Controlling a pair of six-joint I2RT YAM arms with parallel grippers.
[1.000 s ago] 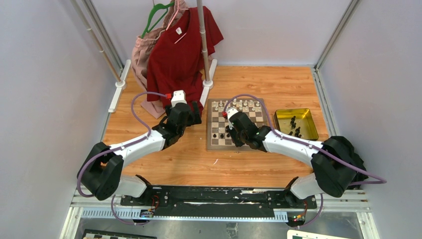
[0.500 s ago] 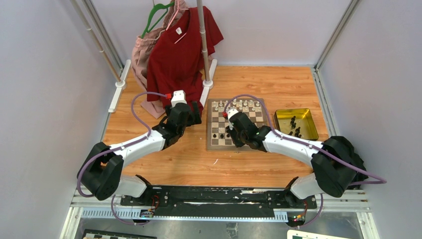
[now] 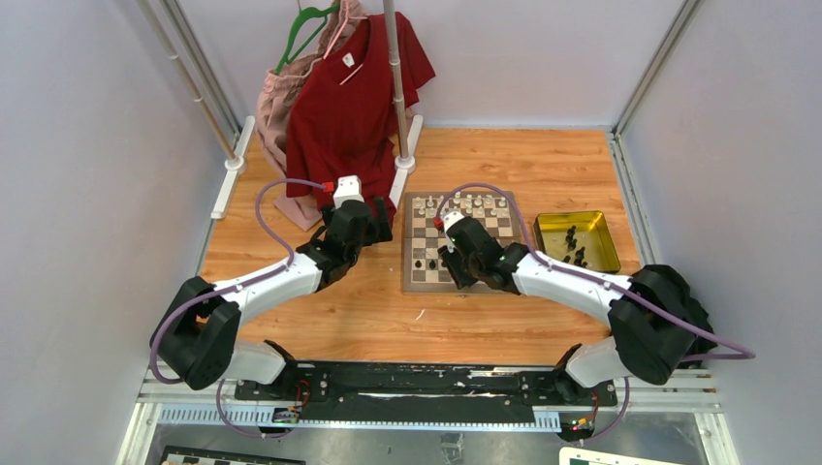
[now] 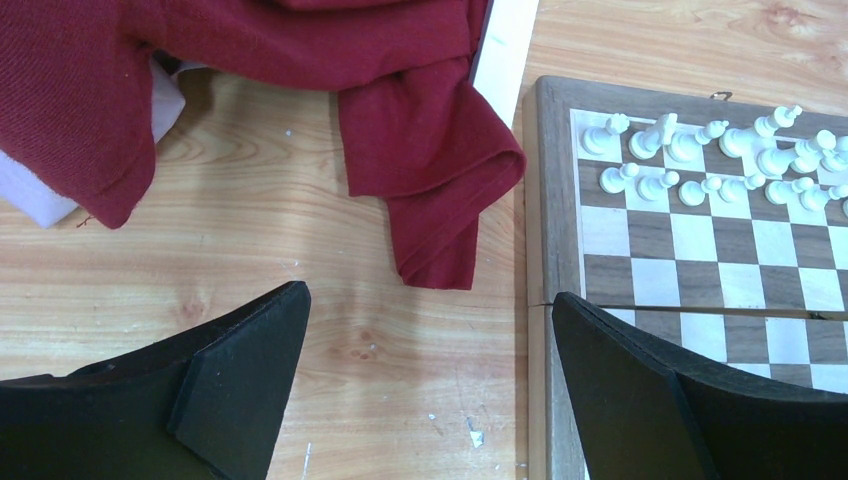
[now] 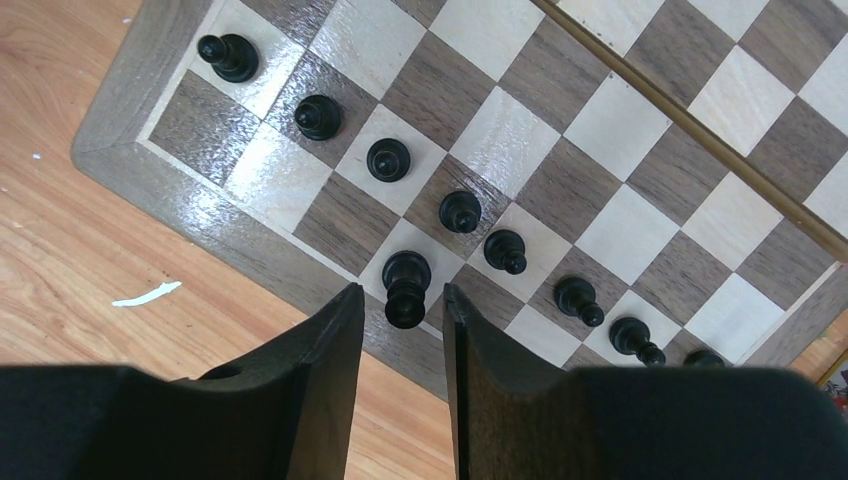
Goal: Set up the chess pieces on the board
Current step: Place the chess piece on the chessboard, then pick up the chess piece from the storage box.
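Wooden board point(image 3: 408, 242) carries both white ranks point(image 4: 720, 160) and the black pawns point(image 5: 460, 210), more pieces wait in the gold tray point(image 3: 577, 215), left gripper point(image 4: 428, 300) gapes idle, and right gripper point(image 5: 402, 300) is parted astride a back-rank black piece point(image 5: 405, 280).

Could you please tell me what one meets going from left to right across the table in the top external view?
white rack foot → left tool → board → yellow tray

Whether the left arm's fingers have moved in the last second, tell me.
No. The left fingers sit at the same spot beside the board's left border.
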